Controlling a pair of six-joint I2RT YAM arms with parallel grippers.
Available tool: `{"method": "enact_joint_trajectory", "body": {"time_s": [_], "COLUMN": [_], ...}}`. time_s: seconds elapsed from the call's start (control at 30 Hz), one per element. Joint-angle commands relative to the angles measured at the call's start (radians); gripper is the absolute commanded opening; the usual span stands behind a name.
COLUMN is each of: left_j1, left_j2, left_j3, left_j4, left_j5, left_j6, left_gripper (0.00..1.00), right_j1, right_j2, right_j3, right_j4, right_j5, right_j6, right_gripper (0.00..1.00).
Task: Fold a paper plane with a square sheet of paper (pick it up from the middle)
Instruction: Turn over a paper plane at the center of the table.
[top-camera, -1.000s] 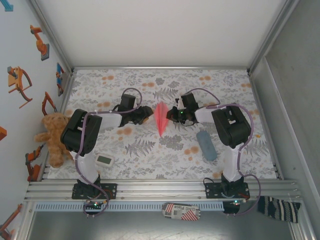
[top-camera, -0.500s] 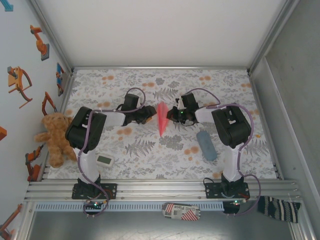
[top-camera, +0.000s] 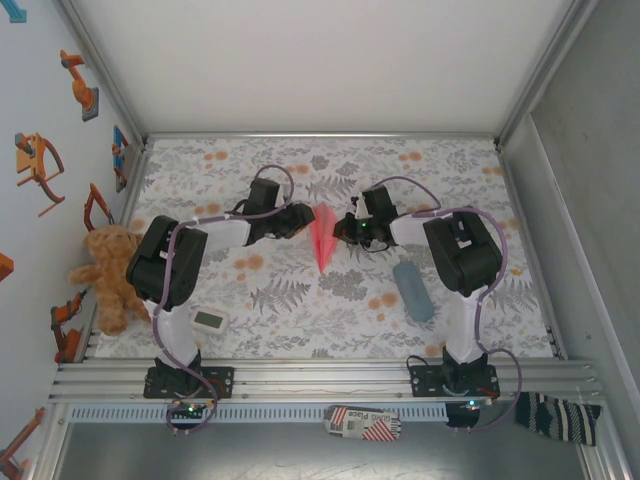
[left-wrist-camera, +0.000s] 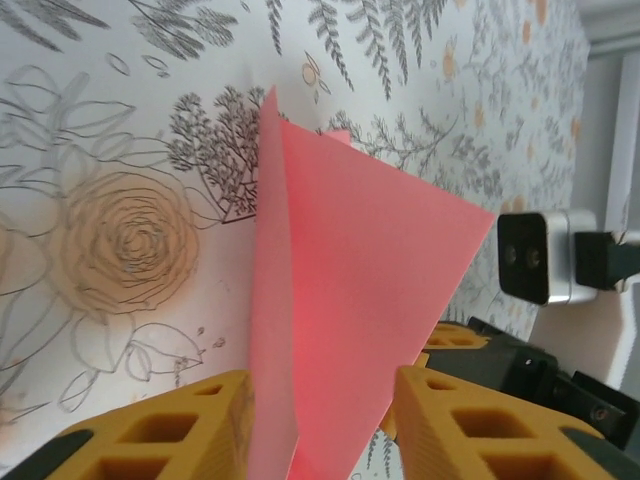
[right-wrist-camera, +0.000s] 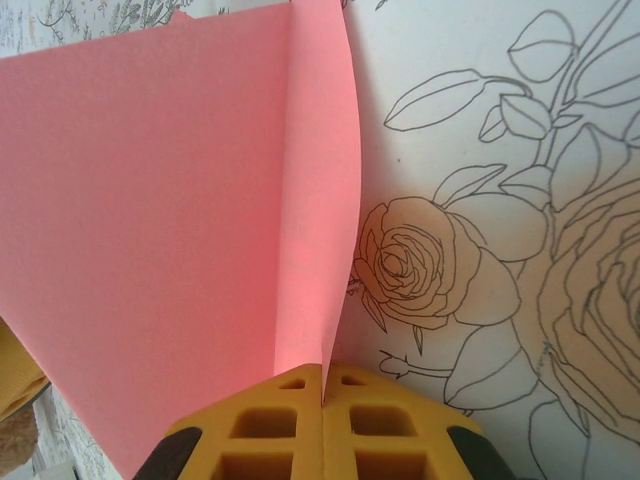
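The square sheet of paper (top-camera: 322, 238) is a salmon-pink creased wedge, standing on edge at mid-table with its point toward the near side. My right gripper (top-camera: 339, 232) is shut on its fold from the right; in the right wrist view the pads (right-wrist-camera: 290, 410) meet on the paper's edge (right-wrist-camera: 150, 220). My left gripper (top-camera: 305, 222) comes in from the left. Its yellow fingers (left-wrist-camera: 170, 430) stand open on either side of the paper (left-wrist-camera: 350, 300), one flap close by the left pad. The left gripper (left-wrist-camera: 320, 395) straddles it without pinching.
A grey-blue pouch (top-camera: 412, 290) lies right of centre near the right arm. A small white device (top-camera: 208, 320) sits by the left arm's base, and a teddy bear (top-camera: 105, 275) rests at the left edge. The flowered cloth (top-camera: 300, 300) covers the table.
My left gripper has moved right until its fingers straddle the paper, and its jaws have narrowed a little. The right gripper and the paper have stayed put.
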Motion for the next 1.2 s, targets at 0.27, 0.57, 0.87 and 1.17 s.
{"method": "enact_joint_trajectory", "body": {"time_s": [0.27,0.57,0.87,1.17], "left_j1": [-0.020,-0.017,-0.012,0.023], "left_j2": [0.046,0.055,0.092,-0.048], "left_j3": [0.149,0.173,0.210,0.118], "left_j4": [-0.347,-0.317,-0.328,-0.299], "left_j5": [-0.081,-0.044,-0.020,-0.124], "left_j6": [0.112,0.125,0.140,0.144], "left_gripper": [0.27,0.11,0.05,0.00], "right_j1": [-0.008,-0.008,-0.010,-0.030], "right_j2": [0.004,-0.018,-0.028,-0.098], "right_j3": [0.018,0.033,0.036,0.051], "right_j4": [-0.012,-0.022,-0.028,-0.038], "right_j5": [0.000,-0.003,-0.005,-0.005], "right_j6": [0.006,0.001,0.001,-0.002], "right_gripper": [0.03,0.02,0.01,0.01]}}
